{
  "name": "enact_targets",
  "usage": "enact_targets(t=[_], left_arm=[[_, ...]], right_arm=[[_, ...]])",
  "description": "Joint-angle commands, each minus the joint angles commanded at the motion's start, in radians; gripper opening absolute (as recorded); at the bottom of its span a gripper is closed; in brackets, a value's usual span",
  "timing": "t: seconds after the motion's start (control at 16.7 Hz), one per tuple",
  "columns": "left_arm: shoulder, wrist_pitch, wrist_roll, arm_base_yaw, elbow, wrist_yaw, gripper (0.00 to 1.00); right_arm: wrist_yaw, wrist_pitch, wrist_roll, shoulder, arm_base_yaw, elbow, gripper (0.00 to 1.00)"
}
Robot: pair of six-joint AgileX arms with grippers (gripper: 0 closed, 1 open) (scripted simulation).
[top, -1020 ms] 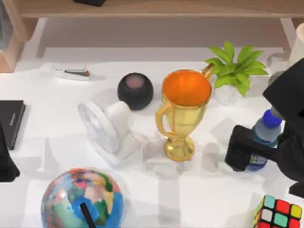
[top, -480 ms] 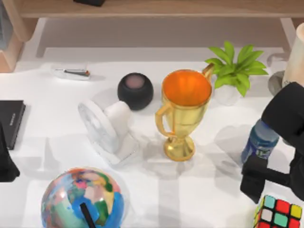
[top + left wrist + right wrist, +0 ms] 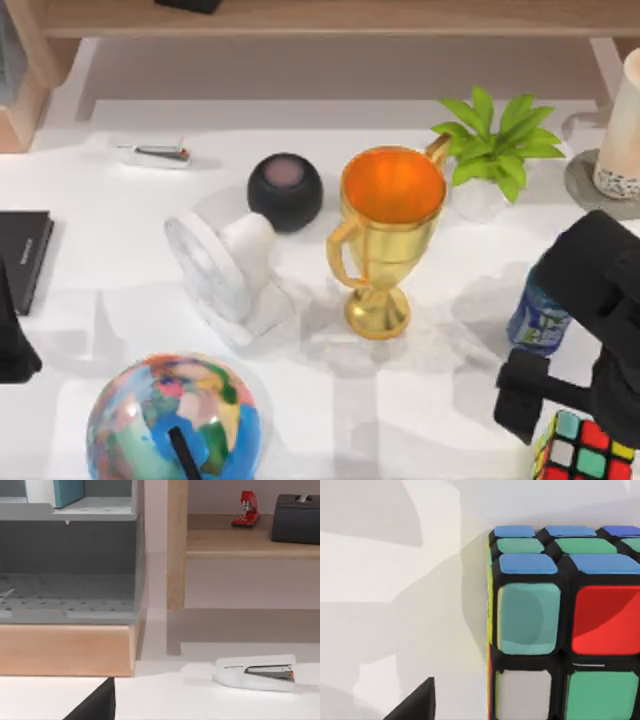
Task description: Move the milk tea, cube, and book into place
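Cube sits at the table's near right corner, just beside and below the right gripper, whose finger opening I cannot tell; the left arm is far off.

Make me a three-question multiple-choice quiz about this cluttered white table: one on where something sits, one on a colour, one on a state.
1. Where is the colourful puzzle cube?
A. top view's near-right corner
B. far-left corner
C. on the wooden shelf

2. What colour is the inside of the gold trophy cup?
A. blue
B. orange
C. white

3. How is the tall cream milk tea cup standing?
A. on its side
B. upside down
C. upright on a grey coaster

Answers: 1 A, beside the right gripper; 2 B, its bowl is orange; 3 C, its speckled base rests on the coaster.
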Motion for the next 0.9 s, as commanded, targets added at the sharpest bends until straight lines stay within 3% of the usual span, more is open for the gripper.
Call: enact_targets(t=[0.48, 0.9], left_arm=[[0.000, 0.000, 0.000, 0.000, 0.000, 0.000, 1.00], [0.000, 0.000, 0.000, 0.000, 0.000, 0.000, 1.00]], right_arm=[[0.000, 0.113, 0.001, 0.033, 0.001, -0.080, 1.00], [0.000, 0.113, 0.001, 0.033, 0.001, -0.080, 0.47]])
